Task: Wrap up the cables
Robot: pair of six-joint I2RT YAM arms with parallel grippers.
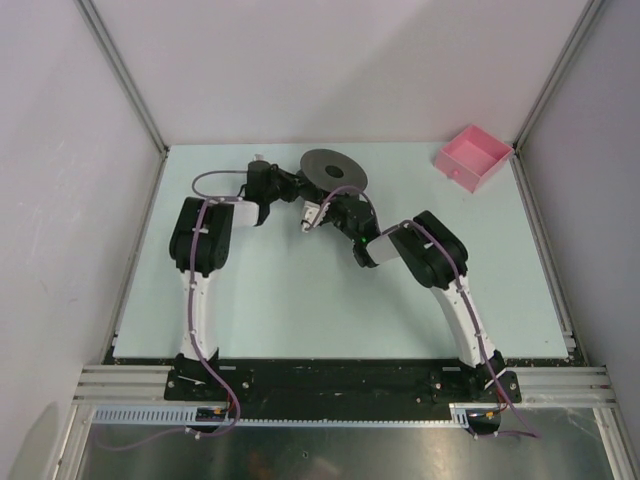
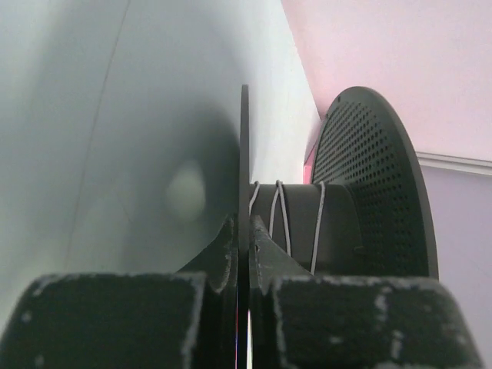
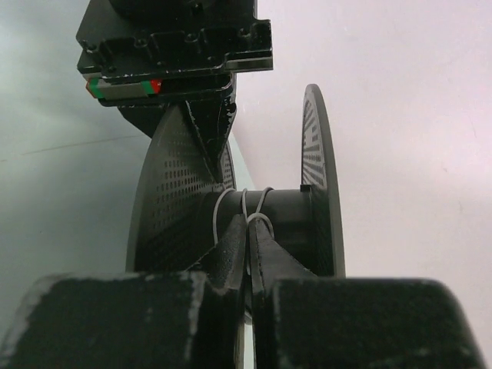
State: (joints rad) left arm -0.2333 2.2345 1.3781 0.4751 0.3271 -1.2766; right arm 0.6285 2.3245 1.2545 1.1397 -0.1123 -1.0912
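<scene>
Right now your left pincer point(image 2: 244, 231) is clamped on the thin flange of the dark grey spool point(image 2: 377, 177), which shows at the upper middle of the top view. Your right pincer point(image 3: 247, 231) has its fingers pressed together at the hub, nipping the hair-fine whitish cable point(image 3: 244, 201). A few turns of it lie around the hub. A pink tray point(image 1: 472, 157) stands on the desk point(image 1: 300, 300), upper right.

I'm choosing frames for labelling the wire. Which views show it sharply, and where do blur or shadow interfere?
Left wrist: thin whitish wire sharp on the dark grey perforated spool; left gripper fingers blurred, soft shadow on the pale table. Right wrist: wire sharp, right gripper fingers blurred. Top external: evenly lit, wire too fine to see.
</scene>
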